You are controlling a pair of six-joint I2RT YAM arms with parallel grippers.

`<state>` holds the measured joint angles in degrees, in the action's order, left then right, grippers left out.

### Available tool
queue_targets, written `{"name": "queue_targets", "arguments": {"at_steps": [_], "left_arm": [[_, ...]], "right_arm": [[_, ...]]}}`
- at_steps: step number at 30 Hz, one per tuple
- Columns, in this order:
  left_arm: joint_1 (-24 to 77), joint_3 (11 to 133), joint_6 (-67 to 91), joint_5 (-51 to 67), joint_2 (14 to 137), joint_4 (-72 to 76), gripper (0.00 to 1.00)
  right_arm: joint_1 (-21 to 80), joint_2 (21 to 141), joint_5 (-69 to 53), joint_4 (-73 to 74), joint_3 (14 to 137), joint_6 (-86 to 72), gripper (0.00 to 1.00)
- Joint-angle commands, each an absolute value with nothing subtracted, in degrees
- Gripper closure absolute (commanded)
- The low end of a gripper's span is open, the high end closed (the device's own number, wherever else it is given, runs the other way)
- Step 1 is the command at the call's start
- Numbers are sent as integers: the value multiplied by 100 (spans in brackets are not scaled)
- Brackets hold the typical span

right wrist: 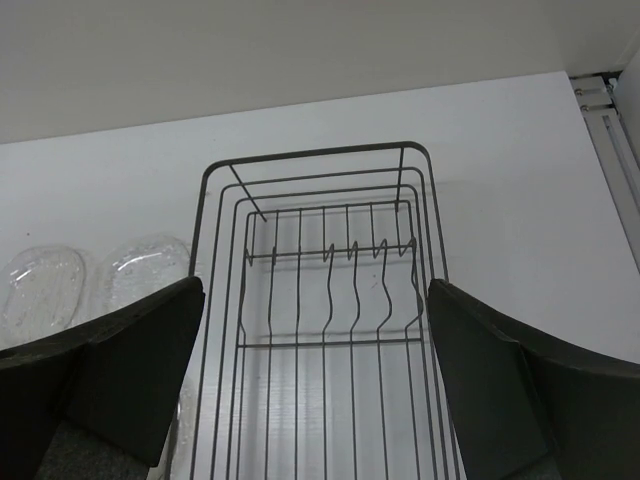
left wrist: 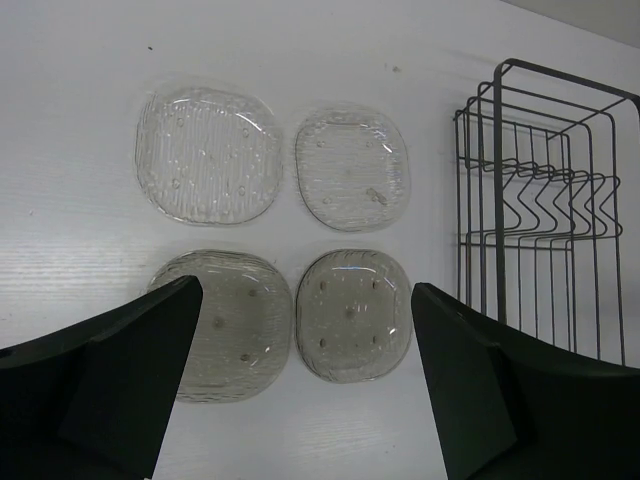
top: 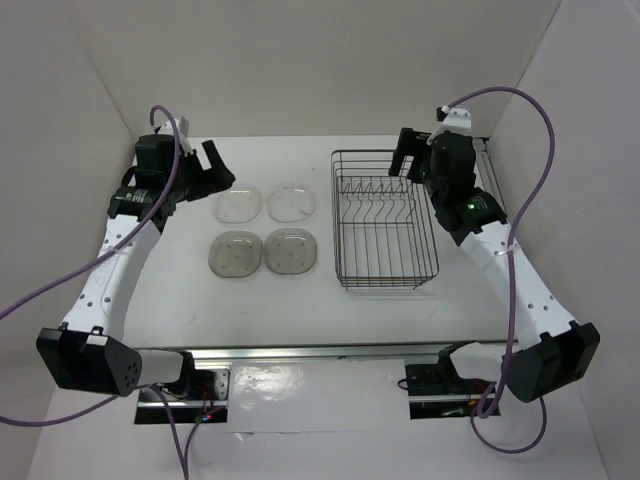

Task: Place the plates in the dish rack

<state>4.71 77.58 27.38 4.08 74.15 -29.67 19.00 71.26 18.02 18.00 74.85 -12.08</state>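
Observation:
Four see-through plates lie flat in a two-by-two square on the white table. The two clear ones point(top: 238, 206) point(top: 292, 202) are at the back and the two smoky ones point(top: 235, 254) point(top: 291, 250) at the front. All four show in the left wrist view, with a smoky plate point(left wrist: 353, 315) between the fingers. The dark wire dish rack point(top: 385, 220) stands to their right and holds nothing. My left gripper point(top: 214, 163) point(left wrist: 305, 325) hangs open and empty above the plates. My right gripper point(top: 404, 157) point(right wrist: 315, 310) is open and empty above the rack's point(right wrist: 320, 250) far end.
White walls enclose the table on three sides. A metal rail point(top: 300, 352) runs along the near edge between the arm bases. Purple cables loop from both arms.

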Motion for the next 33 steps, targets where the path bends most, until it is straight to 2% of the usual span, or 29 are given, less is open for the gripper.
{"name": "queue_targets", "arguments": {"at_steps": [1,6,17,26,33], "left_arm": [[483,7893,2856,176,7304,-2848,0],[483,8040,2856,-44,7786,-3049,0],[-61,8368,3067,-579,9692,-2998,0],[-237,9140,3129,-614,10977,-2848,5],[-237,9518,3129,-756,11838,-2927,14]], "right_arm": [[1942,6926,1802,1424,7409,-1169,0],[1942,6874,1328,1354,7322,-1169,0],[2004,7075,1,704,6566,-1424,0],[2241,7180,-237,642,6547,-1371,0],[2479,7181,-185,589,6496,-1371,0]]}}
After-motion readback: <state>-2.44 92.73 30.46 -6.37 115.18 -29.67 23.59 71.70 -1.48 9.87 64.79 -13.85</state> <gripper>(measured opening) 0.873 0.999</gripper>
